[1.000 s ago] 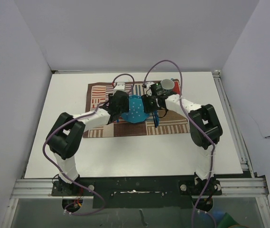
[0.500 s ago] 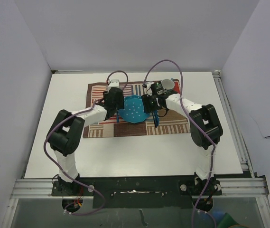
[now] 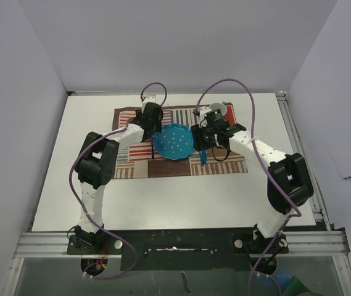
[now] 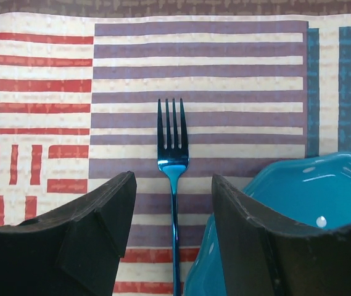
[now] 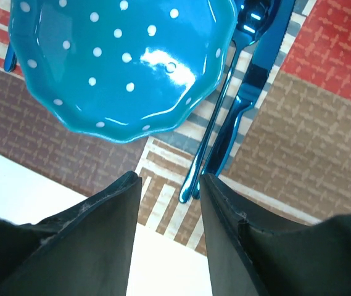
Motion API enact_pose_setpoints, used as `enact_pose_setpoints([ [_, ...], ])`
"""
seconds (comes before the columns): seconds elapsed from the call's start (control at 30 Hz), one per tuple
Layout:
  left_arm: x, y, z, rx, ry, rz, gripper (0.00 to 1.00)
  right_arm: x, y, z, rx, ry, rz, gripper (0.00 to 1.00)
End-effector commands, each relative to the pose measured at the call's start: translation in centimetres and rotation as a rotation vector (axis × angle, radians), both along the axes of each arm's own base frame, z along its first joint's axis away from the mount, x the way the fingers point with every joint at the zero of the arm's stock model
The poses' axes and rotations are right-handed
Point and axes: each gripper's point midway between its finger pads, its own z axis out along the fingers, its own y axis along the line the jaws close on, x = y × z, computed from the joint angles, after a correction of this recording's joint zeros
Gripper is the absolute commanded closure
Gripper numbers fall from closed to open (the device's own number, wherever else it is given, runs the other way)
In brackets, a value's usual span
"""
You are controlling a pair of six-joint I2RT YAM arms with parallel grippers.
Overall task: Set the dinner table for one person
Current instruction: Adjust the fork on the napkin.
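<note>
The white tabletop (image 3: 70, 185) fills the overhead view, with aluminium rails along its edges and your two arms bolted at its near edge. A striped red, brown and blue mat (image 3: 163, 168) lies flat on its far middle.

Your left hand (image 4: 171, 180) hangs over the mat's left part, fingers spread and holding nothing. Seen between them, a shiny blue fork (image 4: 173, 139) lies on purple stripes, tines pointing away from the wrist camera.

Just right of the fork sits a turquoise plate (image 3: 173, 142) with white dots and a scalloped rim. It appears to touch the fork's handle, though you cannot be sure from these views.

Just right of the plate, a blue spoon (image 5: 210, 123) and a blue knife (image 5: 255, 74) lie side by side.

Your right hand (image 5: 169, 179) hovers above the ends of their handles, near the mat's near edge, fingers apart and empty.

A pale cup (image 3: 219, 110) stands at the mat's far right corner.
</note>
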Motion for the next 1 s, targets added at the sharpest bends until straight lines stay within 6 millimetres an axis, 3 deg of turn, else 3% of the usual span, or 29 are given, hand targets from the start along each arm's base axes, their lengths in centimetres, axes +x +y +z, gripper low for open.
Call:
enact_pose_setpoints([
  [0.0, 0.9, 0.6, -0.2, 0.026, 0.029, 0.044, 0.47, -0.5, -0.4, 2.7, 0.027, -0.074, -0.025, 0.56],
  [0.37, -1.4, 3.7, -3.3, 0.128, 0.117, 0.123, 0.47, -1.5, -1.5, 1.5, -0.003, -0.058, -0.048, 0.56],
  [0.97, -4.1, 5.4, -3.7, 0.161, 0.156, 0.150, 0.47, -1.5, -1.6, 1.8, -0.003, -0.059, -0.062, 0.56],
])
